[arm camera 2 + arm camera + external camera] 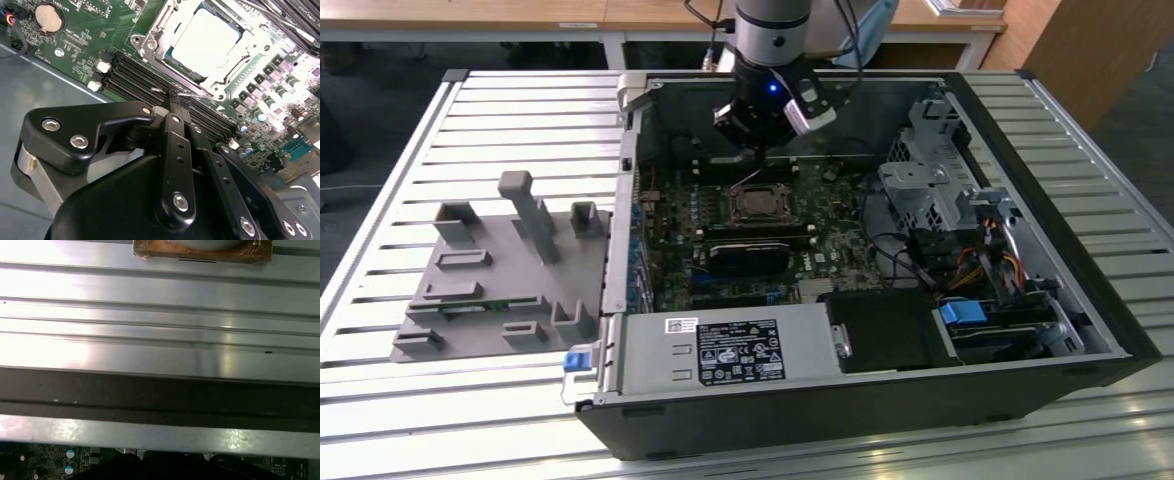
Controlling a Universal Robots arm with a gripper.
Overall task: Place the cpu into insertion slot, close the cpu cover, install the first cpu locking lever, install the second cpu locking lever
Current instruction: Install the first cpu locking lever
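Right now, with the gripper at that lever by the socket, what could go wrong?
The gripper looks pinched on a thin wire lever at the cpu cover; it could slip off and spring back. The fingertips sit close over the memory slots and could scrape them.

Around me: open black metal computer case (1067, 330) on my slatted aluminium table (480, 110), grey moulded plastic fixture tray (494, 270) alongside, round silver coin battery (47, 16) on green board.
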